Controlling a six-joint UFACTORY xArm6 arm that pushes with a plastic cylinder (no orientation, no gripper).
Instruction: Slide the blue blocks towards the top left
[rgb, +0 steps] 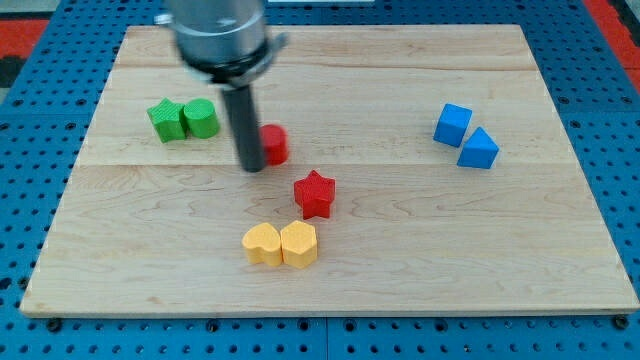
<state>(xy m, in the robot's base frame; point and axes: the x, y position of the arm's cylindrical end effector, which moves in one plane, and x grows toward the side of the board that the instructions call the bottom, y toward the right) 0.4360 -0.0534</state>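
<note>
Blue blocks: cube (452, 124) touching wedge (478, 149), view's right, not yet shifted | my tip (251, 168): beside red block (273, 144), very close | claw: none fitted | progress: nil

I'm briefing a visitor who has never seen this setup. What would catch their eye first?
The dark rod at the view's upper left, my tip right beside a red block. Then two blue blocks, a cube and a triangular one, alone at the right, and a red star above a yellow heart and a yellow hexagon.
</note>
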